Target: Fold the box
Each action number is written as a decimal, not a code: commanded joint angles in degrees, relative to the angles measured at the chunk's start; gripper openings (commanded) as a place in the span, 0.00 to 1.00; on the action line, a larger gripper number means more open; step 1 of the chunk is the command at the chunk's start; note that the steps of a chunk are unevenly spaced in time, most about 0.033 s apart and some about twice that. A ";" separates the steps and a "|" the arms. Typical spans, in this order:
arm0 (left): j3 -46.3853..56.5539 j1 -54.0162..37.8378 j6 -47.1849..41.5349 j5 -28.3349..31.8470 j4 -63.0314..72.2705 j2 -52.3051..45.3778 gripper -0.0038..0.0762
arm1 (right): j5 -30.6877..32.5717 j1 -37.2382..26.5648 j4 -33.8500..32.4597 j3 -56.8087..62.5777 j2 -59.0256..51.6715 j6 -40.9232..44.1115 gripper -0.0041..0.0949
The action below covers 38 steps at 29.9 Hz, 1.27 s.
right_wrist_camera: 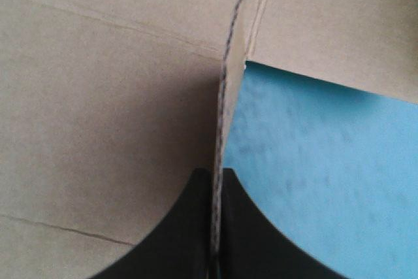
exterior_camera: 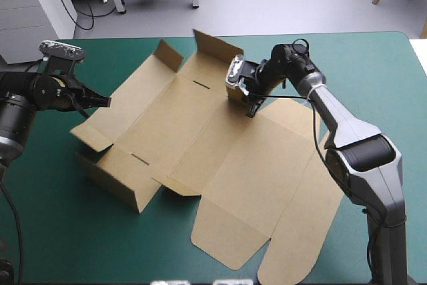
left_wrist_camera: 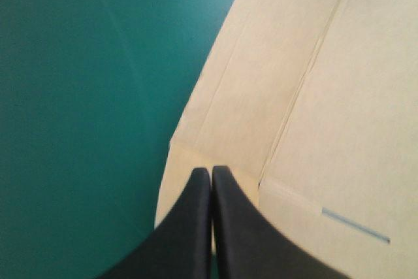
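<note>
On the table [exterior_camera: 67, 231], the mostly flat box [exterior_camera: 220, 151] is pinched at a far flap [right_wrist_camera: 228, 63] by the right end effector [exterior_camera: 250, 106], the left end effector [exterior_camera: 107, 101] clamped on nothing; the flap could be torn by a skewed pull.

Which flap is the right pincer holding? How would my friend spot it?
Find the brown box spread on the teal-green table. Toward its far right is the right pincer. The flap there stands on edge, the only one pinched.
</note>
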State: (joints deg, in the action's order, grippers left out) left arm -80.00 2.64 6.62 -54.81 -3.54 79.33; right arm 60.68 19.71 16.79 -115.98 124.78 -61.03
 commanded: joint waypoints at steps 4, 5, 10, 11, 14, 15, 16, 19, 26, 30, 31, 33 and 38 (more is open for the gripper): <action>-1.82 -0.12 -0.11 1.91 0.46 -2.19 0.04 | -1.90 4.54 6.01 -9.20 -0.03 -13.57 0.02; -1.82 -0.12 -0.11 1.91 0.46 -2.19 0.04 | -2.02 5.06 6.32 -9.74 0.23 -14.72 0.02; -1.82 -0.12 -0.11 -0.06 0.70 -2.19 0.04 | -0.85 6.88 5.43 -10.43 0.63 -19.26 0.02; -1.82 -0.12 -0.11 -0.63 0.70 -2.19 0.04 | 0.43 7.23 4.95 -10.43 0.63 -19.42 0.02; -1.82 -0.12 -0.11 -0.96 0.70 -2.19 0.04 | 3.46 8.79 2.32 -10.43 0.63 -20.37 0.02; -1.82 -0.12 -0.11 -0.96 0.70 -2.19 0.04 | 4.11 9.19 1.51 -10.43 0.63 -20.37 0.02; -1.82 -0.12 -0.11 -0.96 0.70 -2.19 0.04 | 4.51 9.82 0.80 -10.43 0.63 -20.66 0.02; -1.82 -0.12 -0.11 -0.96 0.70 -2.19 0.04 | 5.93 10.89 0.20 -10.43 0.63 -21.24 0.02; -1.82 -0.12 -0.11 -0.70 0.70 -2.19 0.04 | 8.19 13.24 0.30 -10.43 0.63 -20.25 0.02; -1.82 -0.12 -0.11 -0.84 0.70 -2.19 0.04 | 7.55 14.16 0.64 -10.43 0.63 -18.47 0.02; -1.82 -0.12 -0.11 -0.85 0.70 -2.19 0.04 | 7.55 14.16 0.77 -10.43 0.63 -16.48 0.02; -1.82 -0.12 -0.11 -0.98 0.70 -2.19 0.04 | 7.80 14.16 1.02 -10.43 0.63 -12.23 0.02; -1.82 -0.12 0.78 -1.33 0.70 -2.19 0.04 | 7.78 14.16 0.83 -10.43 0.63 -10.16 0.04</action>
State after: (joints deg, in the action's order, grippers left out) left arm -80.00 2.64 6.94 -58.26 -3.29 79.33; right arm 68.42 33.74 15.70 -124.69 129.40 -72.26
